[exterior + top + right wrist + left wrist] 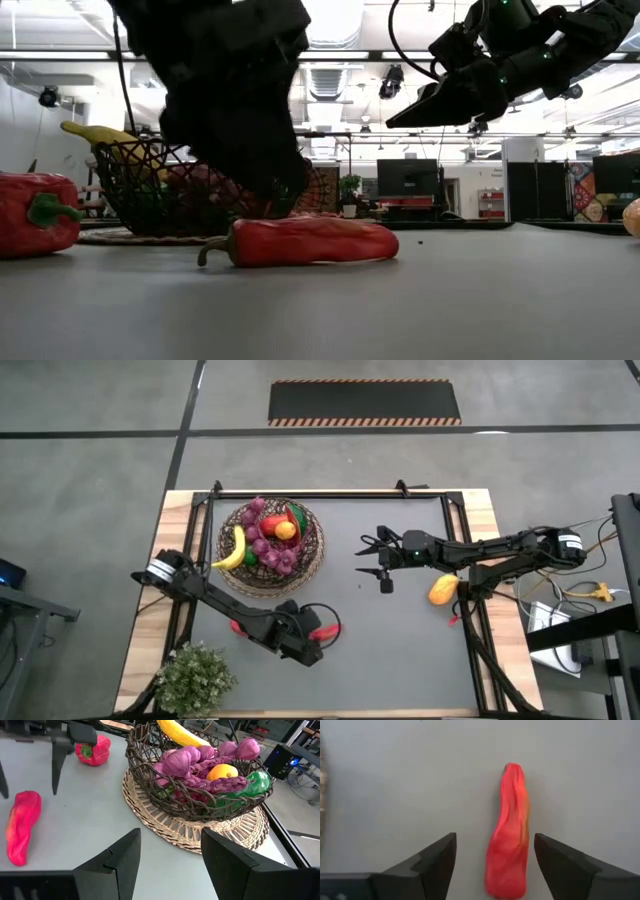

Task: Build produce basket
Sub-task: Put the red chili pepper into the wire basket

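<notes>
The basket is a round, shallow bowl of loosely woven dark brown twigs, sitting on a flat coiled mat of pale straw toward the far left of the smooth grey worktop. It is heaped with produce: a curved yellow banana leaning over its rim, a knobbly string of purple onions, a round orange fruit and a glossy green pepper. Just in front of the basket, the left gripper hangs low over a long, slightly bent red chili with a smooth plastic sheen; the chili lies flat on the worktop between the blunt dark fingers, which stand apart on either side of it without touching it. A lumpy red pepper with a green stem rests on the worktop to the left of the chili. The right gripper hovers well above the middle of the worktop, turned toward the basket, its jaws parted with nothing between them. An orange-yellow fruit lies near the worktop's right edge, under the right arm, and a small bushy green potted plant stands at the near left corner.
</notes>
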